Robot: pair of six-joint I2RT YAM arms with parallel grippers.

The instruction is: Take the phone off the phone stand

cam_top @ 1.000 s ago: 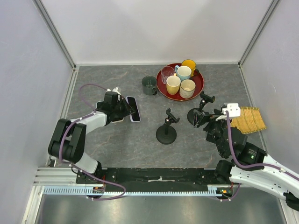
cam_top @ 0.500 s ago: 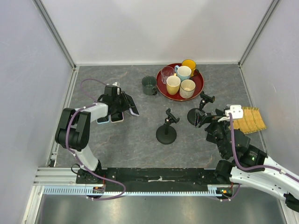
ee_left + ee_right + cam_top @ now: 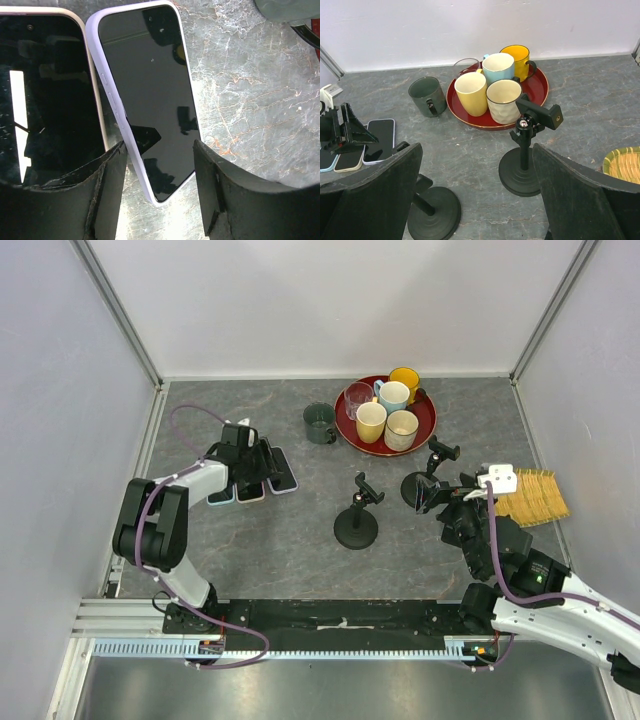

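Note:
The phone point(image 3: 145, 95), black-screened in a lavender case, lies screen-up on the grey table point(image 3: 300, 550), off any stand. My left gripper point(image 3: 159, 150) is open, with its fingertips right at the long edges of the phone's near end. From above, that phone point(image 3: 283, 470) is just right of my left gripper point(image 3: 255, 468). Two black phone stands point(image 3: 356, 525) point(image 3: 425, 485) are empty. My right gripper point(image 3: 476, 150) is open and holds nothing, near the stand with the clamp point(image 3: 525, 170).
Two more phones point(image 3: 250, 490) point(image 3: 222, 495) lie left of the lavender one. A red tray point(image 3: 427, 425) with several mugs and a glass is at the back. A green mug point(image 3: 320, 425) stands beside it. A yellow woven mat point(image 3: 530, 498) lies at the right.
My left gripper has swung the phone down flat beside the other phones and opened, letting it go. The right arm has hardly moved.

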